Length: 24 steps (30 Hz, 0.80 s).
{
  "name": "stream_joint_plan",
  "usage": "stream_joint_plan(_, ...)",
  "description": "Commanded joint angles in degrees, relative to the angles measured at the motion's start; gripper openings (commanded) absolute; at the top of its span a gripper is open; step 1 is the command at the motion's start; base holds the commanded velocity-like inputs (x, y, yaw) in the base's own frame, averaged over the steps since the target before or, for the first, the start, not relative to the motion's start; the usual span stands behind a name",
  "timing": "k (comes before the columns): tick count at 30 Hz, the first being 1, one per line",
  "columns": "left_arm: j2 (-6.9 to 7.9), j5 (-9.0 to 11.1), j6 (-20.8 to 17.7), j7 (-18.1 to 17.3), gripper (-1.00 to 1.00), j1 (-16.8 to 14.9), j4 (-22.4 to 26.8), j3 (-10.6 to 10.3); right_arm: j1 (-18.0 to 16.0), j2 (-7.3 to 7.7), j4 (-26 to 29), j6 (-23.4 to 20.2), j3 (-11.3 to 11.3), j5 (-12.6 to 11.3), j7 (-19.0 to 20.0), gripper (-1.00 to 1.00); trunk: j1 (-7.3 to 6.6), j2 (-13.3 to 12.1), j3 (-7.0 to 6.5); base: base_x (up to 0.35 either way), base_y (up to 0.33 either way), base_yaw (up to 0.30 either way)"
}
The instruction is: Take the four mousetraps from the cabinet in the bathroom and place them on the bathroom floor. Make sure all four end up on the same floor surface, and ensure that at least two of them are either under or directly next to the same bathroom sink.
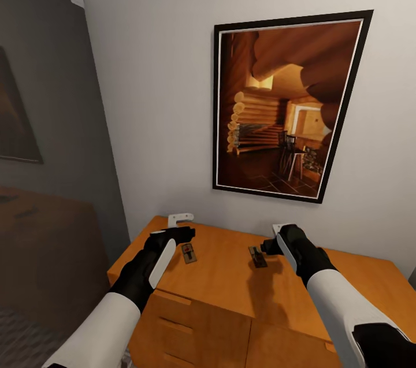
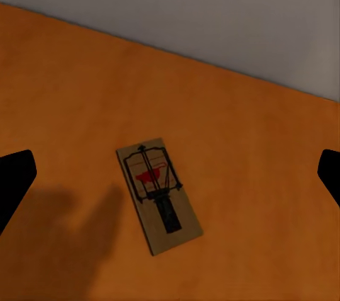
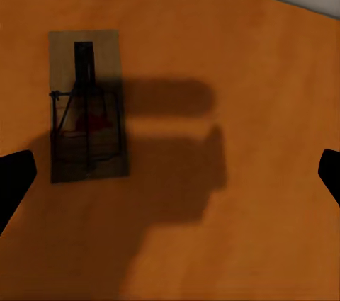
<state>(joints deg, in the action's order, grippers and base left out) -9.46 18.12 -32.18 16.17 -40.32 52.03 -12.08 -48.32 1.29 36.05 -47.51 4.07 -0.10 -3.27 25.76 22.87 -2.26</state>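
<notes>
Both grippers hang wide open and empty over the cabinet (image 1: 231, 281). The left gripper (image 1: 188, 234) is above one mousetrap (image 1: 189, 253), the right gripper (image 1: 270, 246) just beside the other mousetrap (image 1: 257, 256). A picture (image 1: 286, 105) hangs behind.

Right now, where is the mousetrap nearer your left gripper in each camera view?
Head view: the mousetrap lies flat on the cabinet top, just beside the left gripper.
Left wrist view: the same mousetrap sits near the picture's middle, between the open fingers.
Right wrist view: a different mousetrap.
Shared landmark: the orange cabinet top meeting the pale wall.
</notes>
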Motion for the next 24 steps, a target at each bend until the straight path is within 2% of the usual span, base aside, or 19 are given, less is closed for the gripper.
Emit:
stream_joint_plan(1,0.01,0.6,-0.1,0.5,1.0,0.0,0.1,-0.1,0.0,0.04,0.1,-0.4,0.3,-0.1,-0.2,1.0,0.02,0.0,0.03,0.0,0.0,0.0)
stream_joint_plan(5,0.06,0.6,-0.2,0.5,1.0,0.0,0.1,-0.1,-0.1,-0.57,0.1,-0.6,0.4,-0.1,-0.1,1.0,0.02,0.0,0.03,0.0,0.0,0.0)
stream_joint_plan(11,0.24,0.6,-0.2,0.5,1.0,0.0,0.1,0.0,-0.2,-2.44,0.1,-0.7,0.5,0.0,-0.1,1.0,0.02,0.0,0.03,0.0,0.0,0.0)
stream_joint_plan(17,0.23,0.6,-0.2,0.5,1.0,0.0,0.1,0.0,-0.2,-2.92,0.1,-0.2,0.6,0.1,-0.1,1.0,0.02,0.0,0.03,0.0,0.0,0.0)
stream_joint_plan(19,0.16,0.6,-0.2,0.5,1.0,0.0,0.1,0.0,-0.2,-3.02,0.1,2.4,0.7,0.2,-0.1,1.0,0.02,0.0,0.03,0.0,0.0,0.0)
stream_joint_plan(24,0.21,0.6,-0.2,0.5,1.0,0.0,0.1,0.0,-0.1,-3.04,0.1,3.7,0.7,0.2,-0.1,1.0,0.02,0.0,0.03,0.0,0.0,0.0)
